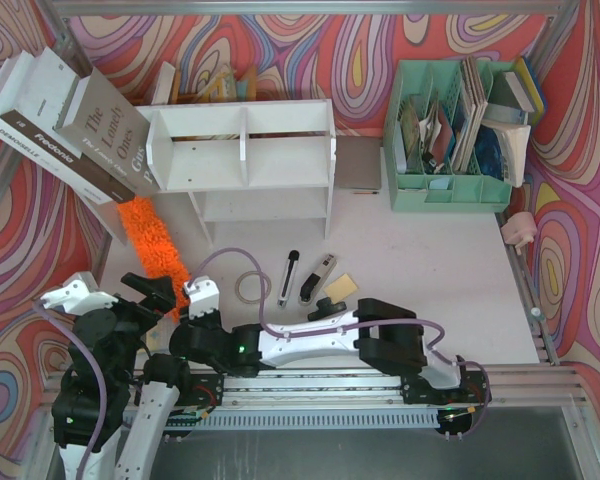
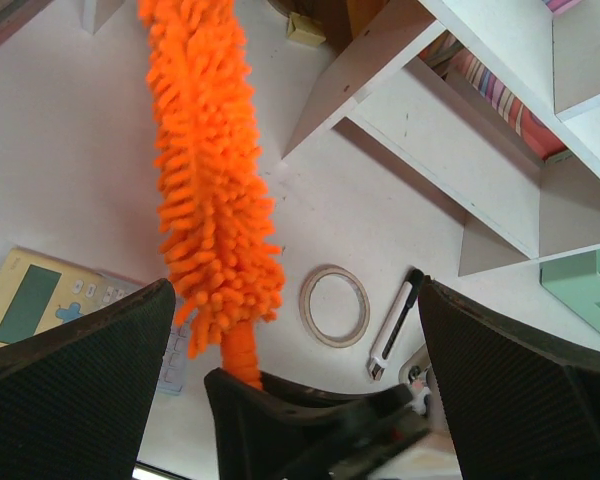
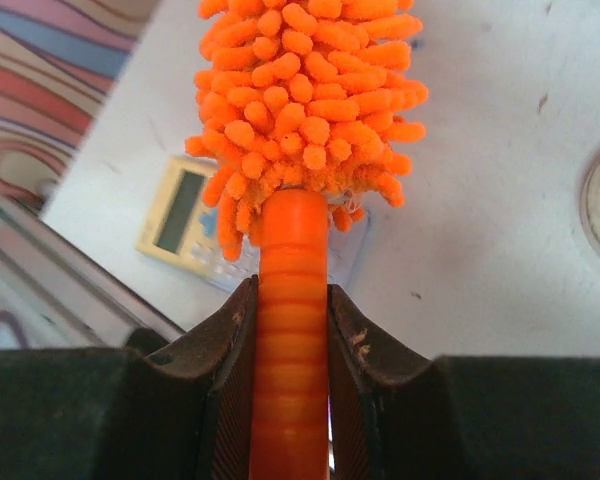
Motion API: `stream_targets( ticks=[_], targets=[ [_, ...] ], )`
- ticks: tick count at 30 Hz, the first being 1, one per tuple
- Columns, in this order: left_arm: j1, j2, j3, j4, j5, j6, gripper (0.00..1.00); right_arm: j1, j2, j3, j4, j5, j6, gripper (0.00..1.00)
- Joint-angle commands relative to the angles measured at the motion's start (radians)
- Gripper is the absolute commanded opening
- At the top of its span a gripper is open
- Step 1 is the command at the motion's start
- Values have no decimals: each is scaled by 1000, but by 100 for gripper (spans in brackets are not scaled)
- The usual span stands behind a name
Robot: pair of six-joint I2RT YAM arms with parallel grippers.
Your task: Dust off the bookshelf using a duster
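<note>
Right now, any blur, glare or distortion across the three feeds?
Top external: even light, sharp, no glare, bookshelf clearly resolved, mild wide-angle lean at the edges. Left wrist: duster crisp, left gripper's fingers dark and soft at the bottom. Right wrist: handle crisp, calculator behind it out of focus.

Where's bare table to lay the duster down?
Widest bare patch: the table right of the sticky note, in front of the organizer, out to the pink object. Crowded: before the shelf lie tape ring, pen and knife; the left side holds the duster and books.
</note>
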Motion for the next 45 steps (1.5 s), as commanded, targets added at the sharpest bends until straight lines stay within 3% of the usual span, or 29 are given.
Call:
stream_targets(
  ticks=[1, 12, 17, 29, 38, 45],
  targets=[
    [5, -7, -12, 4, -3, 2, 98, 3, 25, 53, -43, -59, 34, 0],
    [5, -3, -12, 6, -4, 2, 98, 11, -233, -126, 158, 20, -83, 0],
    [5, -2, -12, 5, -6, 0, 98, 15, -259, -157, 232, 5, -115, 0],
    [5, -4, -14, 4, -7, -2, 98, 18, -93, -100, 35, -45, -2, 0],
    [5, 1, -15, 5, -7, -2, 98, 146, -289, -290, 44, 188, -105, 0],
    [5, -5, -14, 3, -9, -3, 98, 263, -409, -394, -94, 313, -49, 0]
  ],
)
